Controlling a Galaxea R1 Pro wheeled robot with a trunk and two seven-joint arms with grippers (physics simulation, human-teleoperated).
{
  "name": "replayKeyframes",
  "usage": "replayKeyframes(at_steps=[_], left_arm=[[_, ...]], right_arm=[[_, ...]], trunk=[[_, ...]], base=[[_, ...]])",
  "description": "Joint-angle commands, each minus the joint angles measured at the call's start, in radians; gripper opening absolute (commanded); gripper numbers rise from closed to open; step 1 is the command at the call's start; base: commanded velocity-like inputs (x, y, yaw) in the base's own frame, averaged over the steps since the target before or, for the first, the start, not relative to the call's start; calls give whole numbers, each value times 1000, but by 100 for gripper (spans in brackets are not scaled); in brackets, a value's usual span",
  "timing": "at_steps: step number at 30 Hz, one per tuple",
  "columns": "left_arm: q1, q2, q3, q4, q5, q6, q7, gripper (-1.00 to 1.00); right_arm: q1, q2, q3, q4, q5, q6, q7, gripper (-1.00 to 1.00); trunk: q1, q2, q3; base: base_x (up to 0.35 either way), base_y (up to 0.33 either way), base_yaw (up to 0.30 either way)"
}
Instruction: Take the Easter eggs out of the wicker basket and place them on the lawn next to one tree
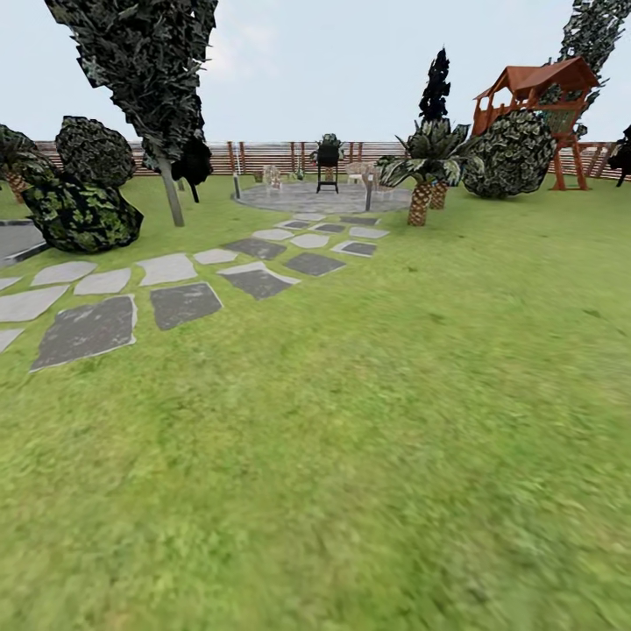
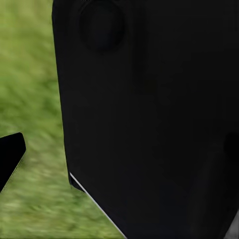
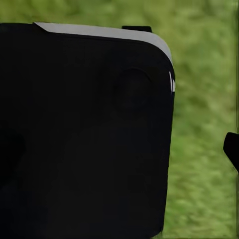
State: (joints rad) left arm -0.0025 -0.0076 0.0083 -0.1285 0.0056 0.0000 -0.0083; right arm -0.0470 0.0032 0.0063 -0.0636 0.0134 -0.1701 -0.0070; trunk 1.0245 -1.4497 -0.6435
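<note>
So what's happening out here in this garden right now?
Nothing is being handled at the moment. The robot's head camera looks out over a wide lawn with a stepping-stone path leading to a round stone patio. A pale-trunked tree stands beside the path, a small palm near the patio, and a wooden play tower at the far right. Both wrist cameras see dark robot bodywork over grass, so whether each claw is open is unclear.

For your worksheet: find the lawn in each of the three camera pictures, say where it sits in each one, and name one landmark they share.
Head view: the lawn covers the whole lower part, running up beside the stepping stones to the tree.
Left wrist view: blurred grass shows beside a large black body.
Right wrist view: grass shows past a black body.
Shared landmark: the mottled green grass itself.
</note>
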Motion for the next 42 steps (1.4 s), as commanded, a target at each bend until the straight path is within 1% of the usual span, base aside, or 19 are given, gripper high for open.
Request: replayKeyframes(at_steps=[1, 7, 13, 16, 24, 26, 27, 31, 38, 42], left_arm=[[-1, 0, 1, 0, 1, 0, -1, 100], [-1, 0, 1, 0, 1, 0, -1, 100], [0, 0, 1, 0, 1, 0, -1, 100], [0, 0, 1, 0, 1, 0, -1, 100], [-1, 0, 1, 0, 1, 0, -1, 100], [-1, 0, 1, 0, 1, 0, -1, 100], [-1, 0, 1, 0, 1, 0, -1, 100], [-1, 0, 1, 0, 1, 0, -1, 100], [-1, 0, 1, 0, 1, 0, -1, 100], [-1, 0, 1, 0, 1, 0, -1, 100]], right_arm=[[-1, -2, 3, 1, 4, -2, 2, 100], [-1, -4, 7, 4, 8, -1, 4, 100], [-1, -7, 7, 4, 8, -2, 3, 100], [-1, -8, 7, 4, 9, -2, 3, 100], [-1, -8, 6, 3, 6, -1, 1, 100], [-1, -15, 7, 1, 9, -1, 3, 100], [-1, -24, 7, 1, 10, -1, 5, 100], [-1, -30, 6, -5, 9, -4, -2, 100], [-1, -21, 2, 5, -2, -2, -2, 100], [-1, -25, 4, 4, 2, -3, -2, 100]], trunk=[[1, 0, -1], [1, 0, -1], [1, 0, -1], [1, 0, -1], [1, 0, -1], [1, 0, -1], [1, 0, -1], [1, 0, -1], [1, 0, -1], [1, 0, -1]], base=[[336, 0, 0], [336, 0, 13], [336, 0, 233], [336, 0, 80], [336, 0, 8], [336, 0, 0], [336, 0, 0], [336, 0, 0], [336, 0, 0], [336, 0, 0]])
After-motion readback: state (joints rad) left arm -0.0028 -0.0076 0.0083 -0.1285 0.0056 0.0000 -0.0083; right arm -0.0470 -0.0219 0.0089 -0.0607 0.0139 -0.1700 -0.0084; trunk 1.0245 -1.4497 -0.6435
